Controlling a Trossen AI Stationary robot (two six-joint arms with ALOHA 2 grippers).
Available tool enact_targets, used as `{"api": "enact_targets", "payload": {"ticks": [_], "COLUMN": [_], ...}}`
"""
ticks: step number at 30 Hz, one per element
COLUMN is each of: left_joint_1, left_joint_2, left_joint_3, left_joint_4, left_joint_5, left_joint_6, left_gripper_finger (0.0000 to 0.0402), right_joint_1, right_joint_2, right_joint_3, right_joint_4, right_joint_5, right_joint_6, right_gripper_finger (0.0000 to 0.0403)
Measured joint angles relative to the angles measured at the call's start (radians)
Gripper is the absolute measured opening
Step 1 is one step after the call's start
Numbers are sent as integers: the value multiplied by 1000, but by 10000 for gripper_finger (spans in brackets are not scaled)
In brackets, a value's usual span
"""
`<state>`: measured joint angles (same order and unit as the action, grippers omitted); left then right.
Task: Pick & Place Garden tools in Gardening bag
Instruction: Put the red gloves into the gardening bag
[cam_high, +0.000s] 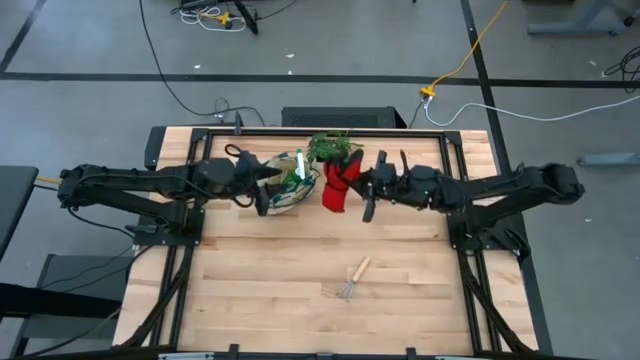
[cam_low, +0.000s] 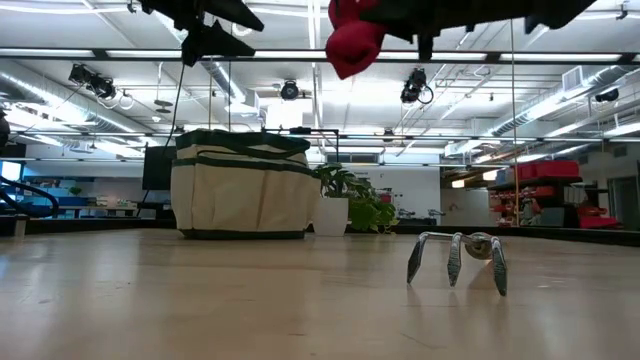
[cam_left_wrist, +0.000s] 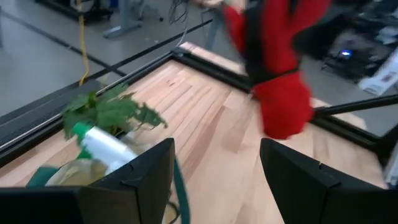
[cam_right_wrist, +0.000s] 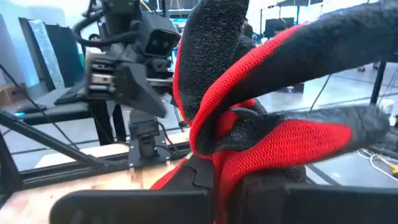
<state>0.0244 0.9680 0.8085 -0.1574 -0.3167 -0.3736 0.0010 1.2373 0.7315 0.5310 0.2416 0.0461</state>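
The cream gardening bag (cam_high: 285, 185) (cam_low: 240, 185) stands on the table at the far middle. A green spray bottle (cam_high: 298, 166) (cam_left_wrist: 102, 144) sticks up out of it. The red-and-black gloves (cam_high: 338, 187) (cam_low: 352, 40) (cam_right_wrist: 267, 118) hang in the air just right of the bag, with my right gripper (cam_high: 361, 186) (cam_right_wrist: 227, 180) shut on them. My left gripper (cam_high: 264, 196) (cam_left_wrist: 214, 177) is open and hovers above the bag's left edge, clear of it in the low view. The little rake (cam_high: 352, 278) (cam_low: 460, 256) rests on its tines and handle near the front. My right gripper holds the bunched gloves (cam_right_wrist: 217, 146) between its two fingers, coming level from the table's right. The gloves themselves hide the place of contact. They are lifted clear of the table, and their red ends (cam_low: 345, 52) droop below the gripper.
A leafy plant in a white pot (cam_high: 334, 148) (cam_low: 345, 205) stands right behind the gloves, beside the bag's right end. Black frame rails (cam_high: 330, 131) run along the table's far edge. Bare wood (cam_high: 260, 280) stretches across the near half around the rake.
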Motion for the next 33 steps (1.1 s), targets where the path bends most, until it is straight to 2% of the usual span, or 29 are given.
{"api": "enact_targets", "payload": {"ticks": [6,17,24,33], "left_joint_1": [0,1,1,0], "left_joint_2": [0,0,0,0], "left_joint_3": [0,0,0,0], "left_joint_4": [78,95,109,152], "left_joint_5": [64,68,88,98], "left_joint_6": [50,51,40,37], "left_gripper_finger": [243,243,243,243], "right_joint_1": [-83,-100,-100,-100], "right_joint_2": [93,291,304,304], "right_joint_3": [26,288,322,322], "right_joint_4": [107,28,36,84], "right_joint_5": [-125,-236,-238,-301], "right_joint_6": [-7,-136,-217,-264], "right_gripper_finger": [10,10,10,10]}}
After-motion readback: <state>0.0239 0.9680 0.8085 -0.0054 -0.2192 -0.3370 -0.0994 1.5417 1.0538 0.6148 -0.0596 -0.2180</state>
